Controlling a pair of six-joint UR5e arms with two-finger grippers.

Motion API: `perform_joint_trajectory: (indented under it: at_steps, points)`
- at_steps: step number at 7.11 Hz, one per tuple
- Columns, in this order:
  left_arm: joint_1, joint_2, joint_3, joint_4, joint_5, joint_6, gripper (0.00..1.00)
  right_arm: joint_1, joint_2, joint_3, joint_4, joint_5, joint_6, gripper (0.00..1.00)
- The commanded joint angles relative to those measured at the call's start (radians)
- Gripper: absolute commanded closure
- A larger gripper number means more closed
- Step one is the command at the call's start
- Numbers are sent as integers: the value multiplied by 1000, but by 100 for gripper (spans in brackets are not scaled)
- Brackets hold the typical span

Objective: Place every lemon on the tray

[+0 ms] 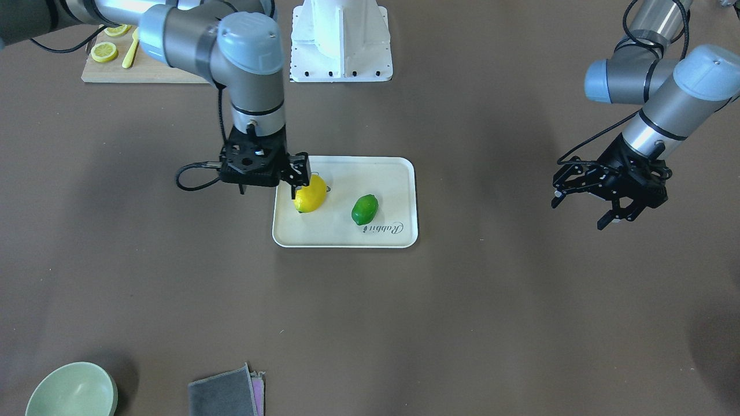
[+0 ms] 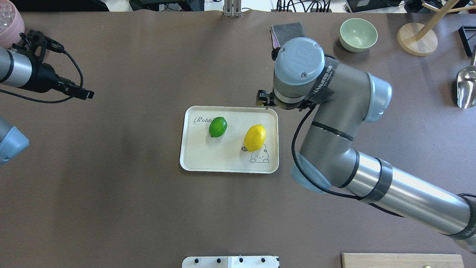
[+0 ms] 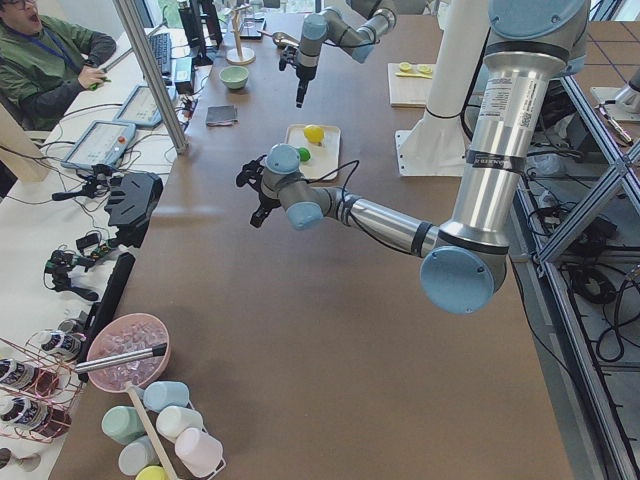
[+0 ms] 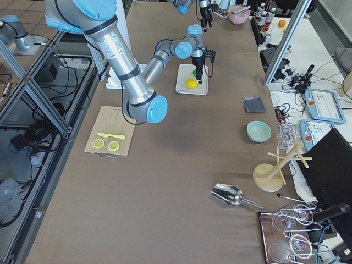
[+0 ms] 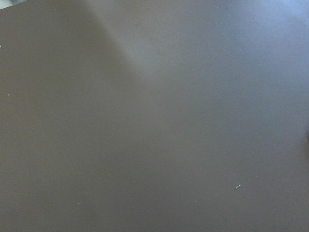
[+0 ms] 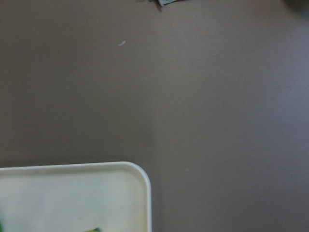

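Observation:
The yellow lemon [image 1: 312, 196] and the smaller green lemon [image 1: 365, 209] both lie on the cream tray [image 1: 338, 231], apart from each other. They also show in the overhead view, the yellow lemon [image 2: 255, 137] and the green lemon [image 2: 218, 127] on the tray [image 2: 223, 160]. My right gripper [image 1: 299, 180] hangs raised over the tray's edge next to the yellow lemon, open and holding nothing. It is mostly hidden under the wrist in the overhead view. My left gripper [image 1: 580, 211] is open and empty, held above bare table far off to the side. A tray corner [image 6: 72, 193] shows in the right wrist view.
A wooden cutting board [image 1: 144, 72] with lemon slices and a yellow knife lies near the robot base [image 1: 341, 40]. A green bowl [image 2: 358, 34], a grey cloth [image 2: 288, 30], a wooden stand [image 2: 416, 39] and a metal scoop [image 2: 466, 87] are at the far right.

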Motion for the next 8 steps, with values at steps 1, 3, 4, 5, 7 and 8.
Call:
perform_joint_trajectory:
  at_steps: [1, 3, 4, 5, 7, 8]
  points:
    - [-81, 13, 0, 66, -94, 16, 2, 198, -272, 165, 20, 120, -398, 0]
    - [-220, 10, 26, 162, -239, 125, 2, 418, -468, 199, 42, 298, -739, 0]
    - [-297, 2, 19, 286, -324, 258, 2, 561, -544, 192, 46, 417, -839, 0]
    - [-348, 15, 23, 310, -335, 289, 2, 720, -597, 157, 42, 556, -954, 0]
    - [-362, 96, 60, 319, -328, 248, 2, 896, -701, 71, 40, 572, -1285, 0]
    - [-370, 119, 75, 312, -325, 259, 2, 933, -756, 51, 48, 546, -1341, 0]
